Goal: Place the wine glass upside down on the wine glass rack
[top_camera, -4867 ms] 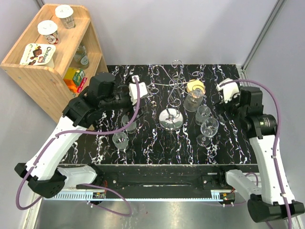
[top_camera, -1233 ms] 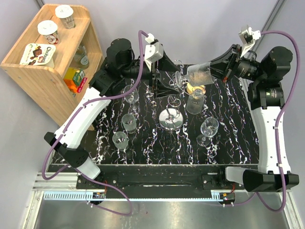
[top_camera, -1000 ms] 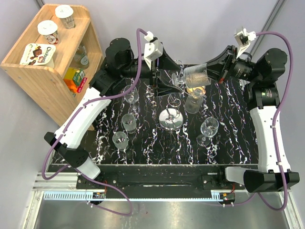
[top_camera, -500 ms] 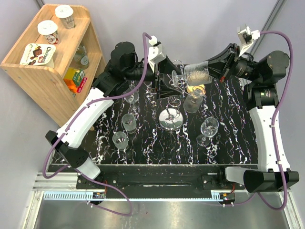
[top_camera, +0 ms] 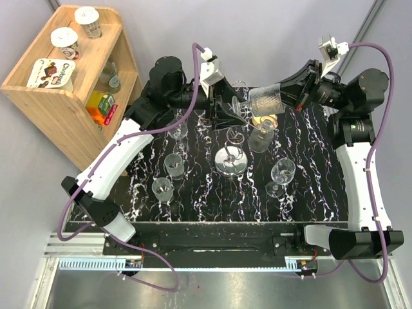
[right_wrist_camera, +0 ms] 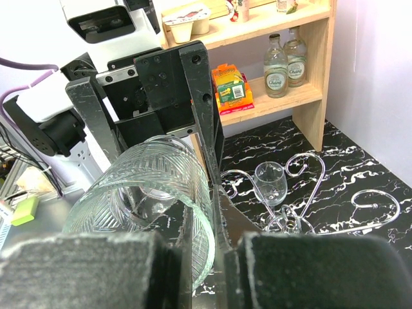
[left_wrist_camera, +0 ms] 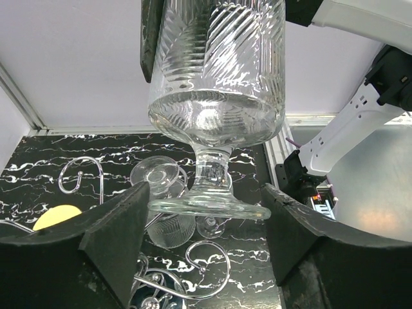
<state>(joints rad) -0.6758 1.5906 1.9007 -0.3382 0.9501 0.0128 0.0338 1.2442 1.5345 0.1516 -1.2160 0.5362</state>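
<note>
The ribbed wine glass (top_camera: 265, 98) is held level in the air above the table's back, foot toward the left arm. My right gripper (top_camera: 283, 96) is shut on the bowl's rim, the glass wall (right_wrist_camera: 161, 187) pinched between its pads (right_wrist_camera: 96, 270). My left gripper (left_wrist_camera: 206, 205) is open around the glass's foot (left_wrist_camera: 209, 206): the left finger (left_wrist_camera: 116, 238) is at the foot's edge, and a small gap remains at the right finger (left_wrist_camera: 302, 238). The chrome wine glass rack (top_camera: 230, 161) stands below, and its curled arms (left_wrist_camera: 206, 273) show under the foot.
Several other glasses stand on the black marbled table (top_camera: 206, 199): three at the left (top_camera: 174, 165), one at the right (top_camera: 283, 172), one by a yellow disc (top_camera: 262, 119). A wooden shelf (top_camera: 64, 90) with bottles and cups stands at the back left.
My left gripper has come up to the glass's foot, and its jaws have narrowed around it. The right gripper now holds the glass by the rim, lifted off the table.
</note>
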